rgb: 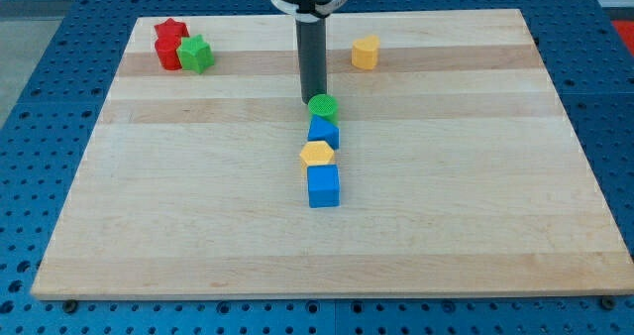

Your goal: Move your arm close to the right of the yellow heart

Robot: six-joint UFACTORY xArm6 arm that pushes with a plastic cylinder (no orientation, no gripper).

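Yellow heart [366, 52] lies near the view's top, to the right of my tip [313, 101] and somewhat above it, well apart, with bare board between them. No claw exists on this rod, so nothing opens or shuts. Just below my tip sits a green round block [323, 105], touching or nearly touching it. Under that run a blue block [324, 131], a yellow hexagon [317, 155] and a blue cube [323, 185] in a column. Far at top left, a red star [169, 30], another red block [167, 54] and a green star [196, 54] cluster on the wooden board [475, 196].
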